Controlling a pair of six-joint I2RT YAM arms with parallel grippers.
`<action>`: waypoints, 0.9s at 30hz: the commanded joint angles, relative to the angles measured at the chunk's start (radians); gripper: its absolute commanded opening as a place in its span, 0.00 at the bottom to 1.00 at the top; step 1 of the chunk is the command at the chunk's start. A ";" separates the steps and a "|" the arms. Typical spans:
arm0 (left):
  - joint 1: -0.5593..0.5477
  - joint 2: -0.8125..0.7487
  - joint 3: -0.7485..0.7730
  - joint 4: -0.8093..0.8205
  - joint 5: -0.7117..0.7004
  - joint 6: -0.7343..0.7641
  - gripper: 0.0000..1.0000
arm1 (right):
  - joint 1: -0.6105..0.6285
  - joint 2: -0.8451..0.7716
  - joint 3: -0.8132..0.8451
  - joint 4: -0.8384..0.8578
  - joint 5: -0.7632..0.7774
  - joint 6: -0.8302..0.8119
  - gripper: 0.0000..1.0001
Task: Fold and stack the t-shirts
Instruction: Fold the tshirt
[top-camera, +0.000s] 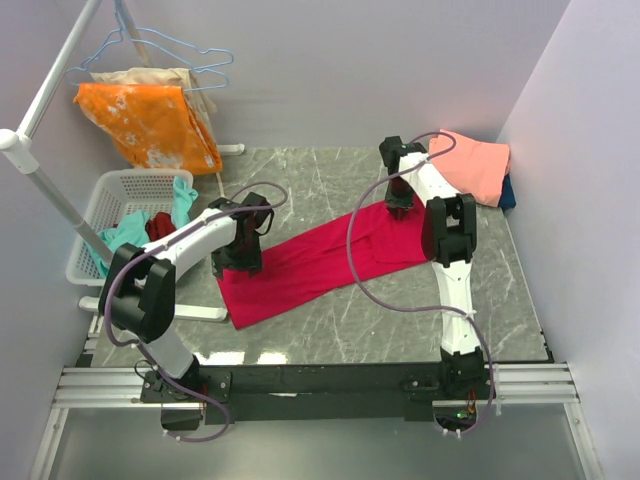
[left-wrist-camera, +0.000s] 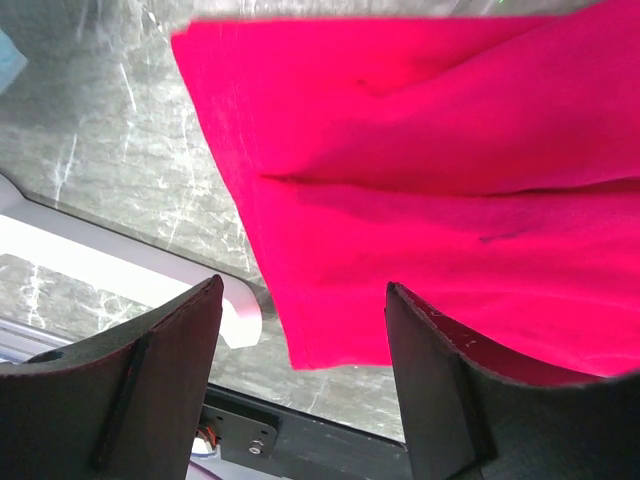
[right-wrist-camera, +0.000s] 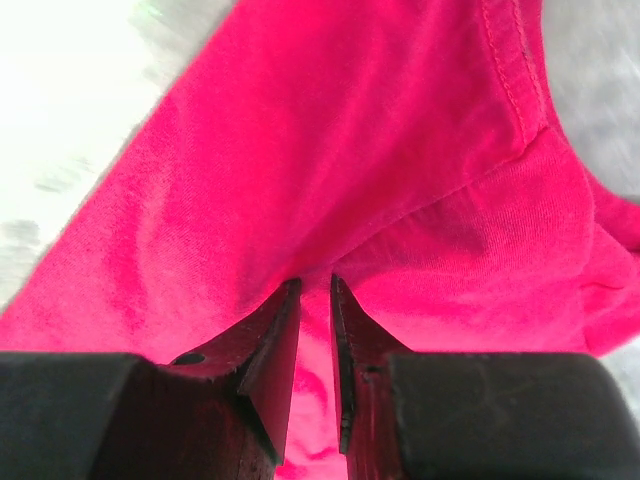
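The crimson-red t-shirt (top-camera: 320, 260) lies folded into a long strip running diagonally across the marble table. My left gripper (top-camera: 238, 268) is open and empty, just above the strip's near-left end; the shirt's corner (left-wrist-camera: 330, 340) shows between its fingers. My right gripper (top-camera: 400, 208) is shut on a pinch of the red shirt (right-wrist-camera: 330, 180) at the strip's far-right end; cloth (right-wrist-camera: 316, 330) runs between the nearly closed fingers. A salmon-pink t-shirt (top-camera: 475, 165) lies folded at the back right, on top of a dark blue one (top-camera: 507, 192).
A white laundry basket (top-camera: 105, 215) with teal and dark red cloth stands at the table's left edge. An orange white-blotched cloth (top-camera: 150, 125) hangs on a white rack (top-camera: 40, 175) at the back left. The rack's white foot (left-wrist-camera: 120, 270) lies close to the left gripper.
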 joint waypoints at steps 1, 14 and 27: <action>-0.009 -0.050 0.051 -0.030 -0.030 -0.015 0.71 | 0.007 0.053 0.101 0.033 -0.076 -0.021 0.26; -0.023 -0.123 0.066 0.059 0.130 0.147 0.70 | -0.001 0.068 0.181 0.293 -0.547 -0.070 0.31; -0.023 0.004 0.244 0.209 0.289 0.235 0.71 | 0.002 -0.186 0.030 0.533 -0.383 -0.059 0.25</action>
